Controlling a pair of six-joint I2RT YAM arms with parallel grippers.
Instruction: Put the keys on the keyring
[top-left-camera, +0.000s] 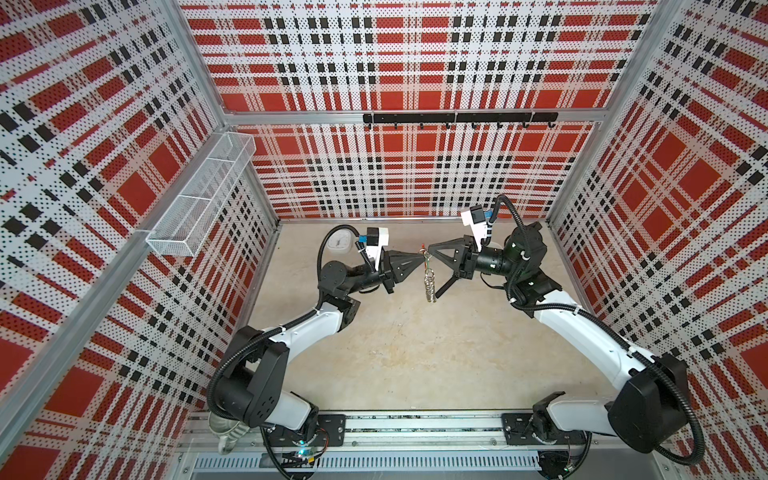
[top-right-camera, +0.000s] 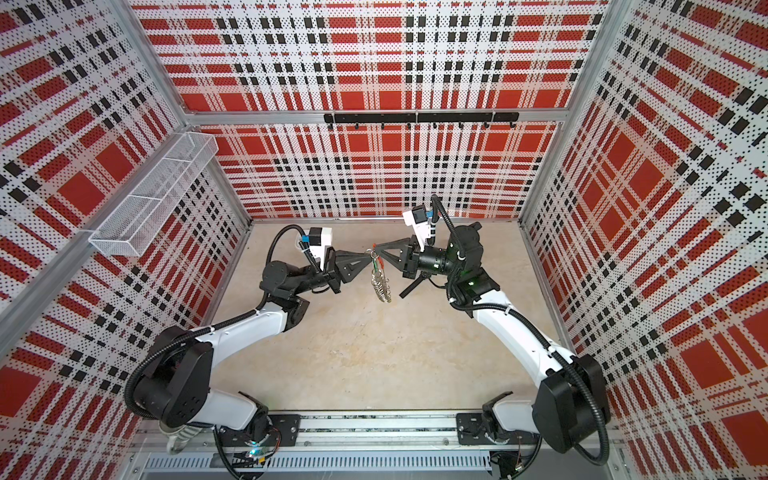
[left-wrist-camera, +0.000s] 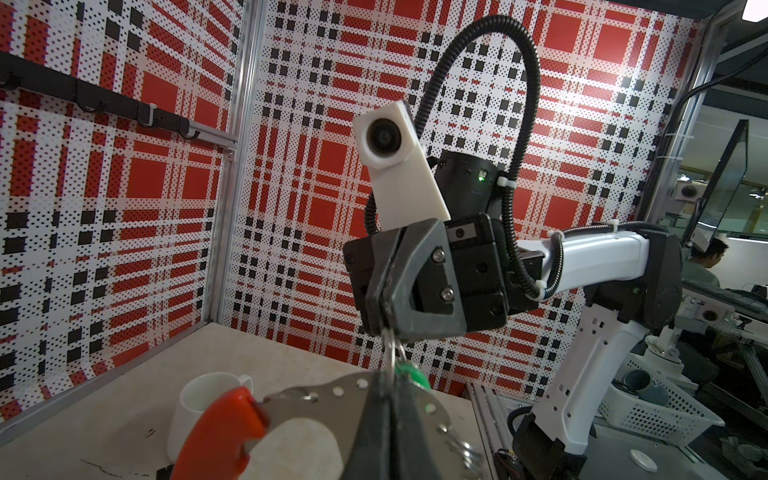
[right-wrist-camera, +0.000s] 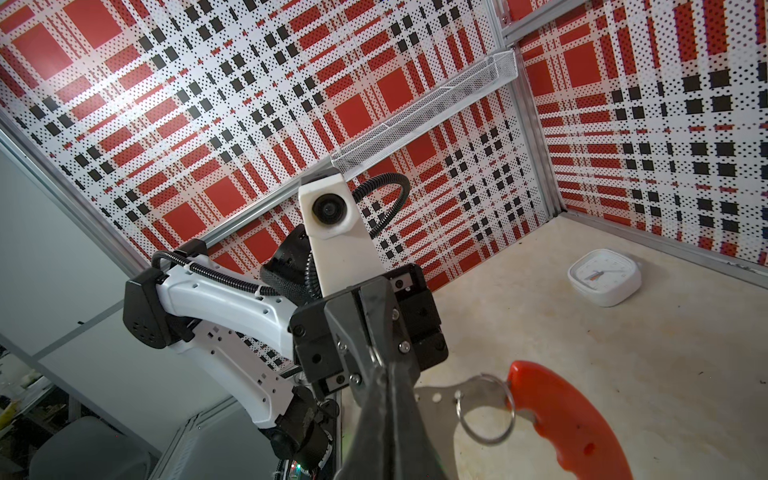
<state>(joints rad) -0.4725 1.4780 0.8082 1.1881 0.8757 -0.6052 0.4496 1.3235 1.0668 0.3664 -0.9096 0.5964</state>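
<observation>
- Two end effectors meet tip to tip above the table (top-left-camera: 395, 357): the left end effector (top-left-camera: 417, 254) is clamped on the keyring (left-wrist-camera: 320, 399), and the right end effector (left-wrist-camera: 387, 326) is pinched shut on the wire loop (left-wrist-camera: 390, 347) carrying the keys (left-wrist-camera: 411, 372).
- Green plastic hangs just beneath the right tips.
- We judge the keyring stiff, slick and prone to swing; its bare plate grips best.

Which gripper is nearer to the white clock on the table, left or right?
Left. The left gripper extends from just beside the white clock; the right gripper faces it from the opposite side, farther from the clock.
</observation>
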